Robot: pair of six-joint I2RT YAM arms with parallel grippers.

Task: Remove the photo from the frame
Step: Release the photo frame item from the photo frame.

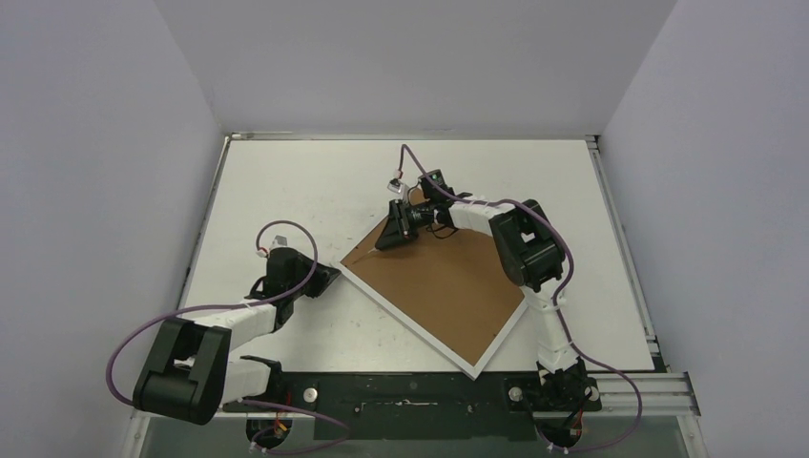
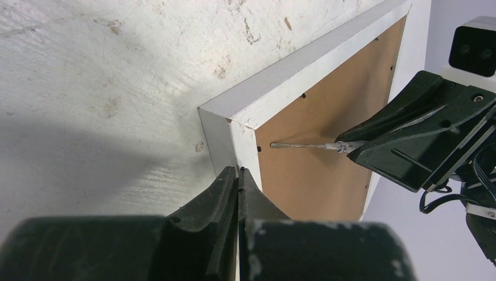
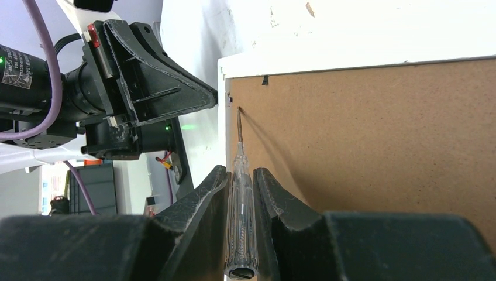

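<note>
**Screwdriver tip at the corner of the face-down frame**

The frame [image 1: 405,322] lies back-up on the worktop [image 1: 286,181], so the photo is hidden under the brown backing board [image 1: 448,281]. The right gripper [image 3: 240,175] is clenched on a screwdriver [image 3: 241,193]. Its shaft points across the board to the corner nearest the left arm, tip just inside the white rim. The left gripper [image 2: 238,171], clenched on nothing, butts that corner from outside (bracing it, I judge).

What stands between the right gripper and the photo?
The brown backing board fills the back of the face-down frame, small black tabs at its edge. No photo shows; the right gripper holds a screwdriver aimed at that board's corner.
</note>
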